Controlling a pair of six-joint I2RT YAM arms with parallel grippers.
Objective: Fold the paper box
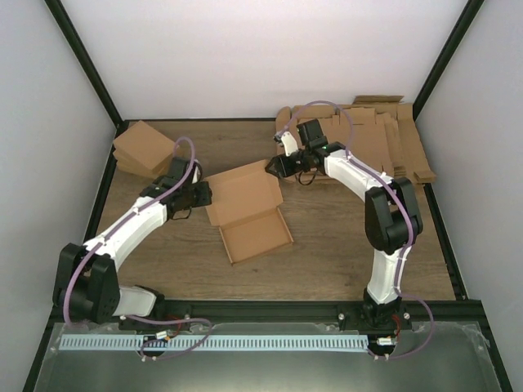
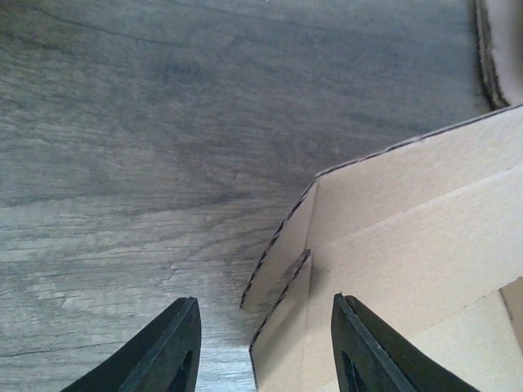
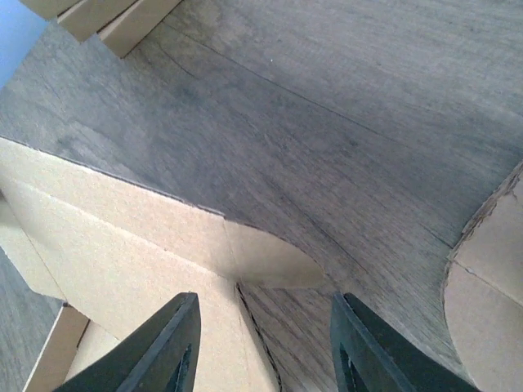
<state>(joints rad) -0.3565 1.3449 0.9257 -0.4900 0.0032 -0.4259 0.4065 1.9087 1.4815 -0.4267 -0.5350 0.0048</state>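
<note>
Paper box (image 1: 245, 208) sits mid-frame, long axis running left to upper right; left gripper (image 1: 203, 196) and right gripper (image 1: 274, 166) straddle an end flap (image 2: 278, 278) each, equally close, fingers apart, nothing clamped yet

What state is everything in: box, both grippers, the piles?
paper box: partly folded, lid open.
left gripper: open, straddling a box corner flap.
right gripper: open, straddling a box edge.
flat cardboard sheets: stacked, unfolded.
small boxes: folded, piled.
</note>
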